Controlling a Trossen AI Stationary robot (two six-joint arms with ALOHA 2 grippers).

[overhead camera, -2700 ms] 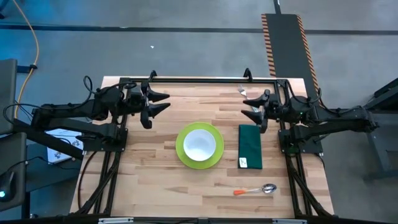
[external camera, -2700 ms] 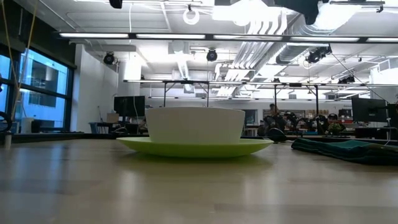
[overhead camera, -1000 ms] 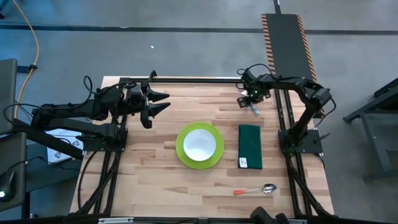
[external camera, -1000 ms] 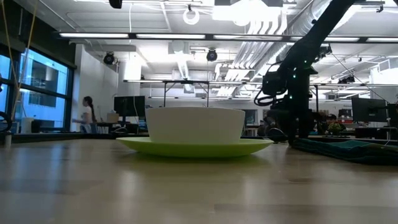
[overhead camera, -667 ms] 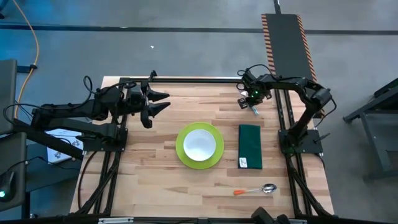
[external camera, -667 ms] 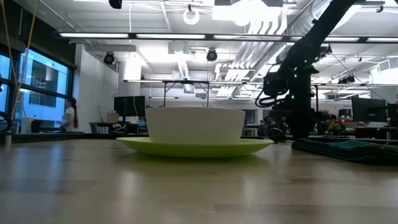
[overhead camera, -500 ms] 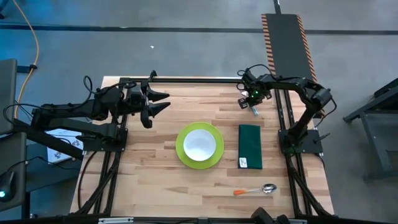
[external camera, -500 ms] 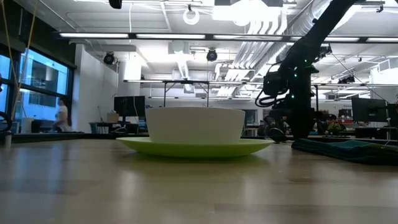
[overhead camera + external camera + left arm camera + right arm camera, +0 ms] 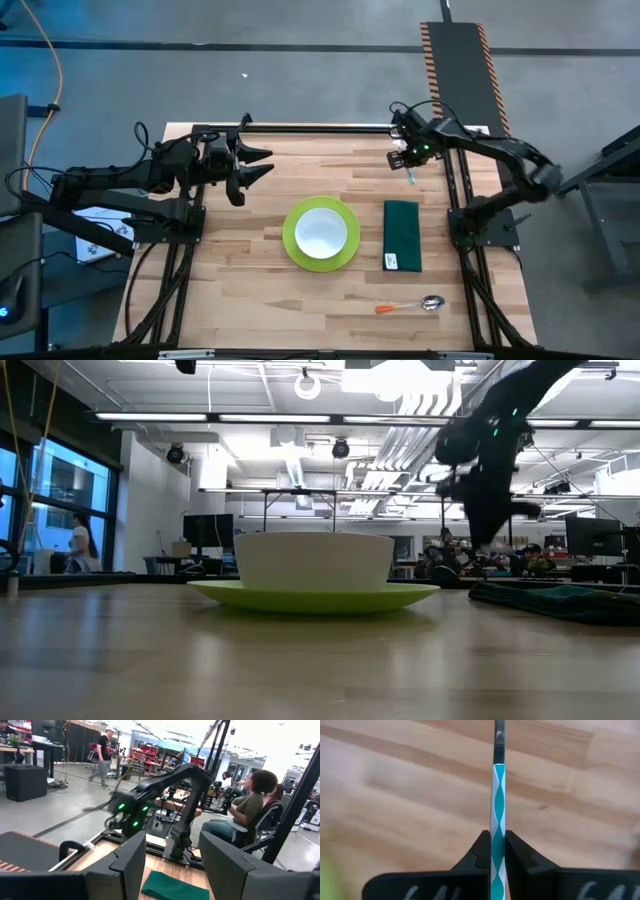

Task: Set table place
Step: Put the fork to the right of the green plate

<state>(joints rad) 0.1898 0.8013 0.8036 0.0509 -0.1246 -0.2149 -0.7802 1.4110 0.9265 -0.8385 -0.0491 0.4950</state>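
A white bowl (image 9: 320, 230) stands in a lime-green plate (image 9: 345, 252) at the table's middle. To their right lies a dark green folded napkin (image 9: 402, 235). A spoon with an orange handle (image 9: 410, 305) lies near the front edge. My right gripper (image 9: 498, 837) hangs over the far right part of the table (image 9: 250, 290), shut on a fork with a teal-and-white striped handle (image 9: 498, 795). In the high view the fork (image 9: 410, 176) shows just below the gripper (image 9: 406, 158). My left gripper (image 9: 265, 162) waits open at the far left. My right gripper pinches the fork's striped handle (image 9: 498, 822) between its two fingers, coming from above and pointing down. The handle runs on past the fingertips (image 9: 481, 851) to the fork's metal part (image 9: 499, 735). The fork is lifted clear of the wood.
A black frame bar (image 9: 320, 127) runs along the table's far edge. Bare wood lies left of the plate and along the front. People (image 9: 252, 805) sit and walk in the room beyond the table.
My right gripper has come down toward the tabletop at the far right and shifted a little toward the right edge. The fork, which lay on the wood, is now in its grip and hangs clear. A person in the background has walked about.
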